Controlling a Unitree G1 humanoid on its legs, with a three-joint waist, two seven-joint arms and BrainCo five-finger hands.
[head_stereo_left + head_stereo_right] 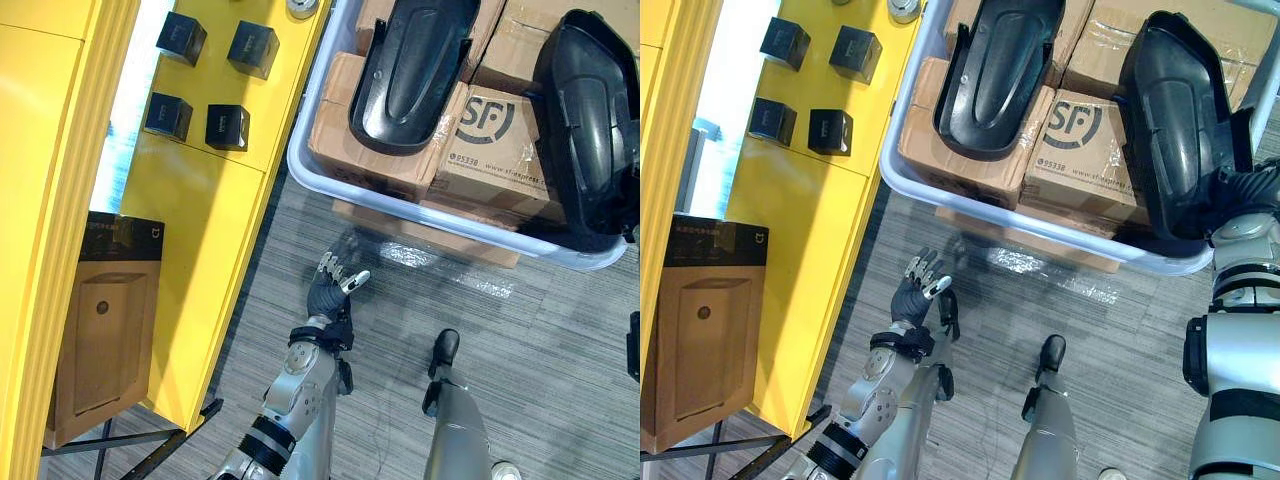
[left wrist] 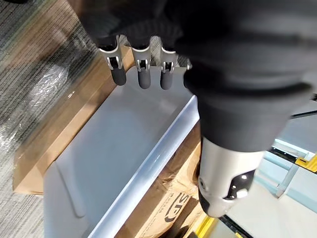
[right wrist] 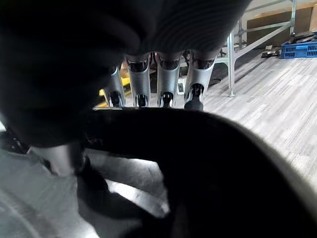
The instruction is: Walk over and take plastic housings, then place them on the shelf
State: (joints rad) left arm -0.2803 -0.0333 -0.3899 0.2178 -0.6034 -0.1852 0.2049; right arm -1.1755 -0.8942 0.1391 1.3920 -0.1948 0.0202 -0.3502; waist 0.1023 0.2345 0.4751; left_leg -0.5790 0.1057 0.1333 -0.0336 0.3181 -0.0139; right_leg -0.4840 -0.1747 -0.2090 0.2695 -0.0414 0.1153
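Right robot hand (image 3: pixel 168 74) grips plastic housing (image 1: pixel 1170 120); grey floor (image 1: pixel 1120 330), yellow shelf (image 1: pixel 810 230).

housings (image 1: pixel 412 70): glossy black plastic | boxes (image 1: pixel 500 150): matt cardboard | bin (image 2: pixel 124 148): smooth white plastic

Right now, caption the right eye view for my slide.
Right hand grips a black plastic housing in the white bin; left hand open nearby.
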